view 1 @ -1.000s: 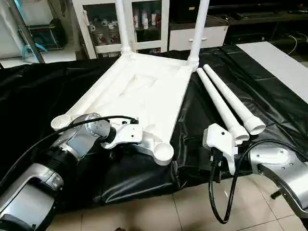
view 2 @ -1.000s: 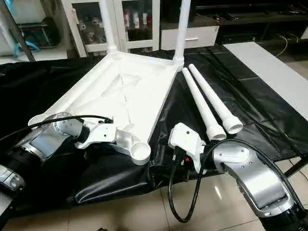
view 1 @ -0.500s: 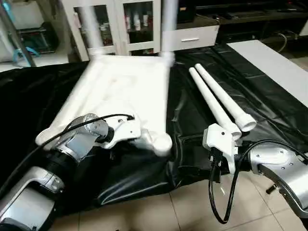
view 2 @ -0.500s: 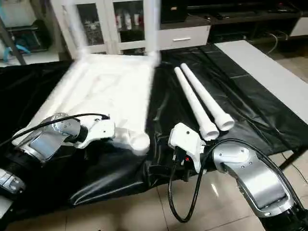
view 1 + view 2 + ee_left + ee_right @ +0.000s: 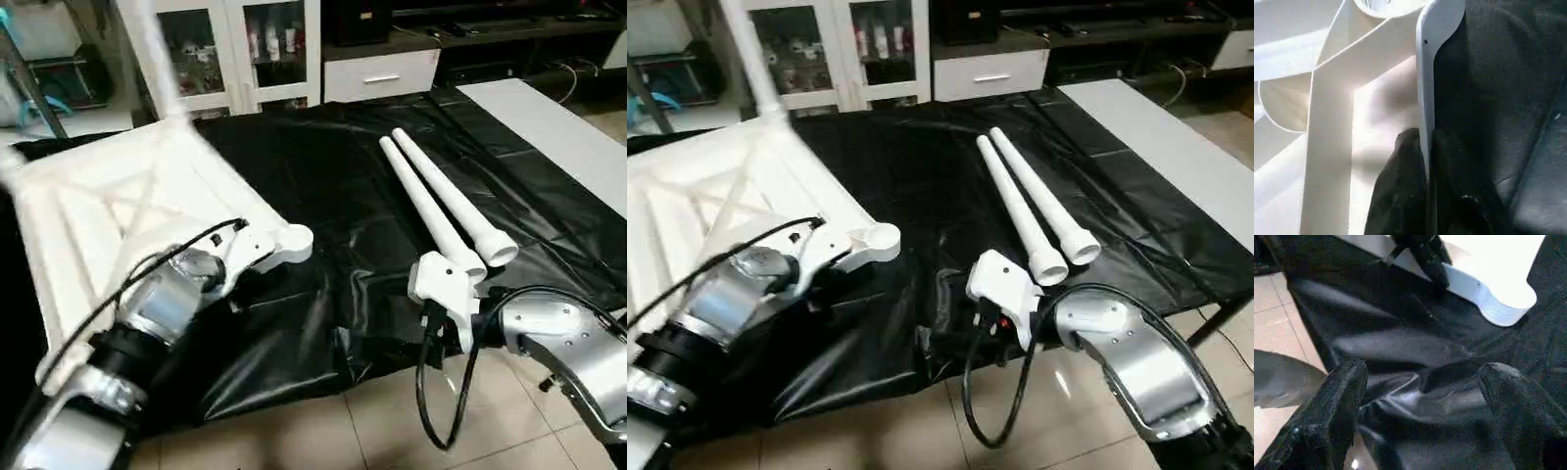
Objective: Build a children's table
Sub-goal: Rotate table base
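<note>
The children's table top lies underside up on the left, its X ribs showing. One white tube leg rises from a far corner socket. My left gripper is shut on the thin side rim, close to the near corner socket, with one black finger inside the rim and the other outside. Two loose legs lie side by side on the black cloth, flared ends toward me. My right gripper hangs open over the cloth's front edge, holding nothing.
A glass-front cabinet and a white drawer unit stand behind the work table. A white panel lies at the far right. A black cable loops below my right wrist over the tiled floor.
The table top has swung round to the left with my left gripper on its rim, and the near corner socket has moved left and up. The loose legs and right arm stayed put.
</note>
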{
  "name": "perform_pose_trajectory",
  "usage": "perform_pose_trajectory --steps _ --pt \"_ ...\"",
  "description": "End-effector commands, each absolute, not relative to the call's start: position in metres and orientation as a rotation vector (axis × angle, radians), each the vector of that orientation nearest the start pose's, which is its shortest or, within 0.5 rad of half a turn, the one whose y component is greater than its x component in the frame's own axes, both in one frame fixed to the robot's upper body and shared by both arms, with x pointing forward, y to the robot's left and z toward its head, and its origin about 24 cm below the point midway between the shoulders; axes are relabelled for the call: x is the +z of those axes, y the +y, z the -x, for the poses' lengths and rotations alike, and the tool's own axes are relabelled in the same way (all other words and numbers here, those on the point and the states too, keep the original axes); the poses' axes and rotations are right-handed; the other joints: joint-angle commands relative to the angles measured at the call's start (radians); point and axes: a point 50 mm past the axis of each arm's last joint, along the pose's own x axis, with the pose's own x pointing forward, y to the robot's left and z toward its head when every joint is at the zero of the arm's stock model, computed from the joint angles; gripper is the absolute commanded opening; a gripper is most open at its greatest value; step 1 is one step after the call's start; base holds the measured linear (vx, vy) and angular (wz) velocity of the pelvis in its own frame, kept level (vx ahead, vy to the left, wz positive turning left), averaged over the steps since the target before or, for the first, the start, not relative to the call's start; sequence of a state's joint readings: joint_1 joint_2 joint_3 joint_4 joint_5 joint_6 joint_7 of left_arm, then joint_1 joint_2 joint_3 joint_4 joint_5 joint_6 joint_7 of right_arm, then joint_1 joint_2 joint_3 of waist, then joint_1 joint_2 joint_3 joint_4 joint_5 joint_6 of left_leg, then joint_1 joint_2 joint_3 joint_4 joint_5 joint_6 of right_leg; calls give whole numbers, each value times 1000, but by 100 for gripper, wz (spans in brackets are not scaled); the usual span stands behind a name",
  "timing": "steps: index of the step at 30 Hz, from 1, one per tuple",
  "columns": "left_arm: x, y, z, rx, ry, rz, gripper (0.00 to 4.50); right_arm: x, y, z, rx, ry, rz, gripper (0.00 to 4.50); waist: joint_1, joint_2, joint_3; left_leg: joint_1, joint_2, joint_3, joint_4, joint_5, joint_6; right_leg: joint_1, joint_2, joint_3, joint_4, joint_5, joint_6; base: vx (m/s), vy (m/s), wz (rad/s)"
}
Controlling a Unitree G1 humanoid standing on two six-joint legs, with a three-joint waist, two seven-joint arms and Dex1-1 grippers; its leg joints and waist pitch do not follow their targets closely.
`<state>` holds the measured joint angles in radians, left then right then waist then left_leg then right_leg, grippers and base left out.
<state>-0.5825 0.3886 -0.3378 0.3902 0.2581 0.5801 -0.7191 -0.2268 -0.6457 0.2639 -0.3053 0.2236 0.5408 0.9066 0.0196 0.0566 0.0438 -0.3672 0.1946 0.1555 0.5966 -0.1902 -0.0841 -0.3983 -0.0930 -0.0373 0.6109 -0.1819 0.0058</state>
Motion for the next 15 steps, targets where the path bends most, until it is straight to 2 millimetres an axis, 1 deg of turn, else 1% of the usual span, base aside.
perform_pose_trajectory --steps 1,2,4,9,10,11,12,13,14,15 --pt "38 157 -324 -638 713 -668 13 100 -147 -250 1118 333 430 396 10 -18 -56 3 12 4 -71 -247 42 44 -27 22 -87 -302 -193 0 0 0" --pt "37 155 -323 -635 711 -671 13 100 -147 -252 1105 328 434 396 12 -15 -57 3 13 4 -71 -245 40 44 -28 23 -86 -302 -189 0 0 0" --pt "37 151 -322 -626 702 -670 10 100 -148 -255 1073 320 438 396 16 -15 -58 2 14 3 -71 -234 39 43 -27 23 -85 -285 -183 0 0 0" --pt "39 143 -323 -608 656 -647 8 100 -150 -264 980 304 425 396 19 -15 -60 1 11 5 -69 -215 41 42 -26 24 -83 -242 -191 0 0 0" --pt "39 143 -324 -582 644 -645 8 99 -152 -270 922 300 413 396 20 -15 -61 0 10 5 -68 -206 42 42 -25 24 -83 -228 -191 0 0 0" --pt "39 143 -324 -580 644 -644 41 99 -152 -270 917 300 412 396 19 -14 -62 0 9 5 -68 -205 42 43 -26 23 -82 -223 -196 0 0 0" --pt "39 144 -324 -577 650 -643 41 99 -153 -272 901 296 413 396 20 -15 -63 0 9 4 -68 -202 42 44 -25 22 -81 -217 -195 0 0 0" --pt "36 152 -324 -563 670 -678 61 99 -153 -274 875 288 394 396 19 -13 -61 -1 9 4 -70 -207 41 43 -25 22 -81 -220 -191 0 0 0" --pt "36 154 -325 -558 671 -686 61 98 -153 -274 873 287 393 396 19 -12 -61 -1 9 3 -70 -212 40 43 -25 22 -82 -225 -188 0 0 0" --pt "35 157 -325 -551 673 -698 84 98 -152 -274 870 285 391 396 19 -12 -62 -1 8 3 -70 -216 40 44 -24 21 -82 -227 -186 0 0 0"
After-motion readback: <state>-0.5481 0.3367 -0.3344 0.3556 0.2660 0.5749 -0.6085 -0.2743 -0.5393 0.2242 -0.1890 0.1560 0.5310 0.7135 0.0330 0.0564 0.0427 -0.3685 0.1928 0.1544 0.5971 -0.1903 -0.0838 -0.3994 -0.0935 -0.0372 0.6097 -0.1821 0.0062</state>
